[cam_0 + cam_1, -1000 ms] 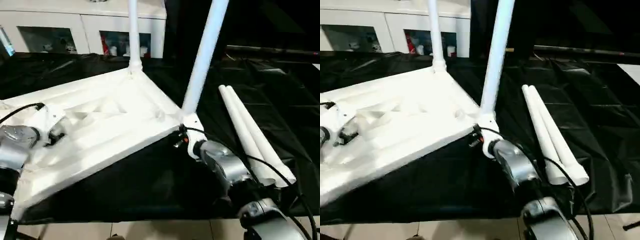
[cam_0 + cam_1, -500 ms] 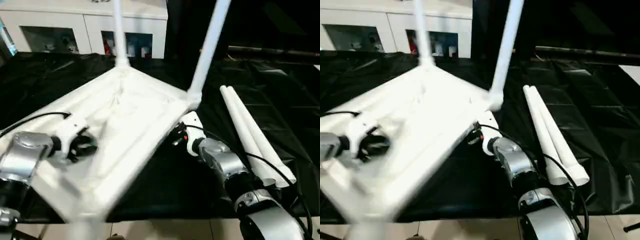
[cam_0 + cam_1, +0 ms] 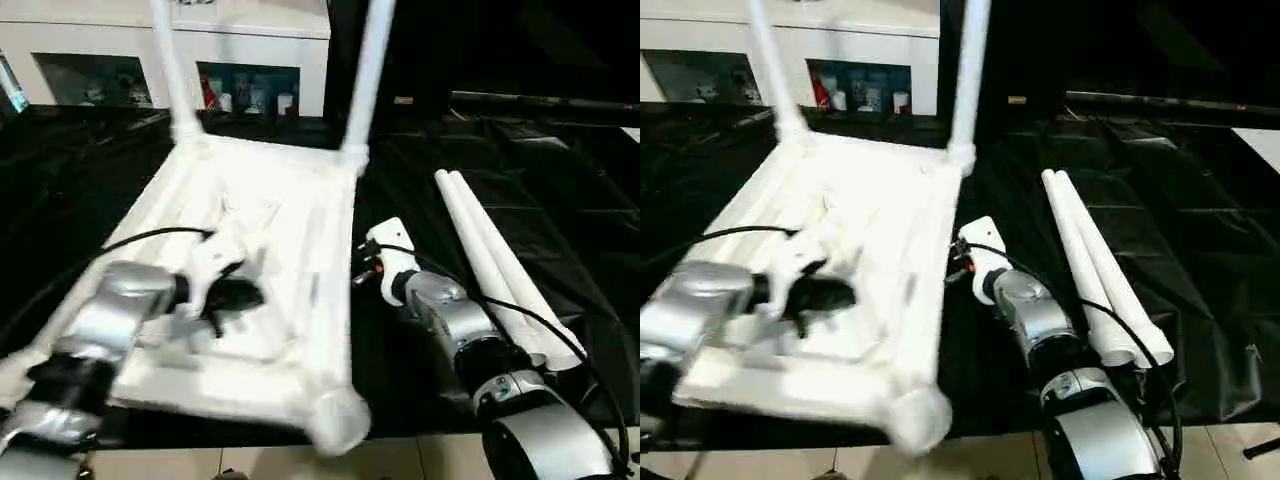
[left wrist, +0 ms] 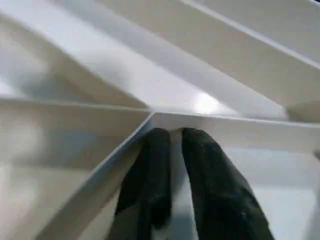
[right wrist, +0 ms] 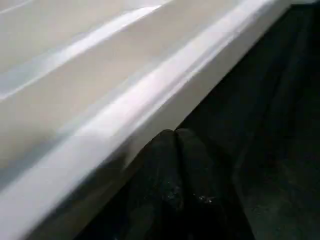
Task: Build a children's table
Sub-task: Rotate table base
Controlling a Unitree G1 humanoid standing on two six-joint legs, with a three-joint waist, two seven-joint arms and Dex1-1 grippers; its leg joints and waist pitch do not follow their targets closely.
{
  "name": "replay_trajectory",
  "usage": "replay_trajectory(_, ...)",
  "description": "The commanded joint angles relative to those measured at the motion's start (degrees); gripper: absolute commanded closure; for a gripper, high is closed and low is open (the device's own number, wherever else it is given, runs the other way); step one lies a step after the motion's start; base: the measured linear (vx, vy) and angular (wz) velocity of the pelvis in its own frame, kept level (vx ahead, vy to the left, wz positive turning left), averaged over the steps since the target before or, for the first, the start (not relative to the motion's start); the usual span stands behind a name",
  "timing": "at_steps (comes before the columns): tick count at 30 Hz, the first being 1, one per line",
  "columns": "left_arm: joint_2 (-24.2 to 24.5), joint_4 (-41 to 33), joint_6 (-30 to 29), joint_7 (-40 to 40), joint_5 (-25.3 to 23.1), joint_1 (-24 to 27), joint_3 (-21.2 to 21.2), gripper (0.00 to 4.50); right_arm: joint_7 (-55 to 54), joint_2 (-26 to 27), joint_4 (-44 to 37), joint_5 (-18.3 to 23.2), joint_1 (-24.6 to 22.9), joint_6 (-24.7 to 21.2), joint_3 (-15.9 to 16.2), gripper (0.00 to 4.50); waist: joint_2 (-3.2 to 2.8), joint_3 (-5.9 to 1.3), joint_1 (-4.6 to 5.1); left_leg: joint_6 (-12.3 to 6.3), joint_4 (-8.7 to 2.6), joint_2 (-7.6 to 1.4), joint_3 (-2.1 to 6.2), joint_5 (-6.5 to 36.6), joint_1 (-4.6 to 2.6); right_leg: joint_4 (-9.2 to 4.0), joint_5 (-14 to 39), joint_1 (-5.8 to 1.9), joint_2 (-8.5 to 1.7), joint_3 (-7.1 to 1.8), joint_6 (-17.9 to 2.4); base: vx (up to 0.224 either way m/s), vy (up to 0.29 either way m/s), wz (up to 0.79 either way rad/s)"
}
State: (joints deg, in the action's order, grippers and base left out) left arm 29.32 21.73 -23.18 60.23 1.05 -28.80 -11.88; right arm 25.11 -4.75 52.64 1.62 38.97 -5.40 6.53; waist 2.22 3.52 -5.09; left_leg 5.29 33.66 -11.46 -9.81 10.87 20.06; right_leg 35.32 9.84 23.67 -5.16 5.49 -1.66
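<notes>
Left pincer (image 4: 170, 137) grips a rib of the upturned tabletop (image 3: 290, 200); right pincer (image 5: 175, 136), closed, sits beside its right edge.

Two upright legs (image 3: 362, 75) block the tabletop's (image 3: 300, 230) far edge, at 12 o'clock. Two loose legs (image 3: 490, 260) lie at 3 o'clock; bare black table (image 3: 590, 200) lies beyond them.

Left hand (image 4: 170, 137) pinched narrow (slim gap); right hand (image 5: 175, 136) closed.
</notes>
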Motion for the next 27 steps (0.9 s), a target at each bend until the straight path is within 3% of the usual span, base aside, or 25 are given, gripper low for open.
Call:
replay_trajectory(1,-2.18,0.63,2.3,-1.49,-0.8,-2.41,-1.5,4.18,0.83,0.73,0.85,-0.24,1.25,1.2,0.39,4.5,-1.35,-4.32,-0.04,0.61,-4.03,-1.43,0.21,9.17,0.01,-3.14,5.77,-3.86,-3.29,-3.41,-12.83,0.0,0.0,0.0)
replay_trajectory(2,-3.26,3.24,3.79,-3.4,-2.23,-3.98,-1.98,4.29,0.53,0.55,0.97,-0.35,1.31,1.52,0.1,4.5,-1.97,-4.32,-0.09,0.56,-3.99,-1.38,0.24,9.22,-0.06,-3.18,5.64,-3.79,-3.26,-3.38,-12.86,0.0,0.0,0.0)
replay_trajectory(3,-3.54,4.63,4.64,-4.69,-3.03,-4.71,-2.13,4.36,0.36,0.46,1.0,-0.38,1.35,1.68,-0.03,4.5,-1.59,-4.4,-0.05,0.51,-3.92,-1.36,0.18,8.98,-0.06,-3.16,4.83,-3.91,-3.2,-3.38,-12.97,0.0,0.0,0.0)
replay_trajectory(5,-3.99,8.81,7.33,-8.1,-5.18,-6.78,-2.47,4.44,-0.23,0.07,0.86,-0.59,1.39,2.16,-0.28,4.5,-2.08,-4.39,-0.07,0.27,-3.86,-1.24,0.27,9.09,0.02,-3.17,4.72,-3.92,-3.12,-3.32,-12.9,0.0,0.0,0.0)
replay_trajectory(7,-4.49,12.34,8.85,-11.36,-6.5,-8.73,-2.26,4.47,-0.55,-0.44,0.17,-0.5,1.26,2.28,-0.73,4.5,-1.9,-4.38,0.0,0.36,-3.83,-1.28,0.31,10.4,0.06,-3.35,6.32,-4.07,-3.15,-3.27,-12.33,0.0,0.0,0.0)
replay_trajectory(11,-5.8,19.17,12.3,-17.94,-8.28,-12.57,-1.44,4.47,-0.91,-2.37,-3.33,-0.47,0.17,1.92,-1.68,4.5,-2.16,-4.34,-0.09,0.34,-3.75,-1.22,0.34,10.66,0.09,-3.8,9.26,-3.98,-3.21,-3.23,-11.27,0.0,0.0,0.0)
replay_trajectory(14,-6.39,22.62,14.79,-21.16,-9.31,-14.14,-1.35,4.47,-1.47,-3.68,-6.01,-0.37,-0.74,1.12,-2.31,4.5,-2.19,-4.52,-0.23,0.07,-3.58,-1.19,0.35,8.75,0.13,-3.39,5.68,-4.1,-2.96,-3.2,-11.46,0.0,0.0,0.0)
replay_trajectory(18,-7.28,28.01,21.45,-27.71,-11.26,-16.09,-1.37,4.47,-5.46,-6.75,-14.91,-0.73,-4.36,-3.69,-4.46,4.5,-2.33,-4.68,-0.31,-0.63,-3.32,-0.98,0.36,6.73,0.22,-3.13,1.81,-4.39,-2.78,-3.14,-11.67,0.0,0.0,0.0)
replay_trajectory(20,-7.45,27.93,22.04,-27.72,-11.02,-16.06,-1.12,4.47,-5.83,-6.96,-16.0,-0.73,-4.76,-4.61,-4.73,4.5,-2.18,-4.77,-0.34,-0.85,-3.27,-0.98,0.31,6.47,0.23,-3.13,1.57,-4.43,-2.83,-3.13,-11.95,0.0,0.0,0.0)
replay_trajectory(22,-8.52,22.78,23.86,-24.83,-7.41,-14.03,1.2,4.47,-7.97,-8.08,-23.23,-1.02,-6.6,-12.03,-6.35,4.5,-2.64,-4.59,-0.34,-0.66,-3.4,-1.15,0.31,7.97,0.13,-3.44,3.17,-4.33,-2.91,-3.09,-12.39,0.0,0.0,0.0)
replay_trajectory(23,-8.96,19.34,23.07,-22.93,-5.35,-12.67,2.32,4.47,-9.2,-8.63,-26.06,-2.1,-7.08,-15.28,-6.59,4.5,-2.55,-4.51,-0.24,-0.5,-3.39,-1.14,0.33,7.91,0.13,-3.4,3.18,-4.44,-2.8,-3.12,-12.58,0.0,0.0,0.0)
replay_trajectory(25,-9.39,14.23,21.45,-20.25,-2.39,-10.63,3.6,4.47,-10.12,-9.47,-30.09,-3.05,-7.7,-19.64,-6.89,4.5,-2.88,-4.32,-0.32,-0.12,-3.43,-1.22,0.25,8.2,0.13,-3.32,4.0,-4.41,-2.91,-3.15,-13.36,0.0,0.0,0.0)
replay_trajectory(27,-9.06,7.34,18.66,-18.34,0.66,-8.11,4.58,4.49,-8.74,-10.75,-34.37,-0.82,-8.0,-23.56,-8.33,4.33,-2.89,-4.24,-0.26,-0.23,-3.41,-1.17,0.18,9.56,0.14,-3.65,6.72,-4.37,-3.01,-3.17,-12.63,0.0,0.0,0.0)
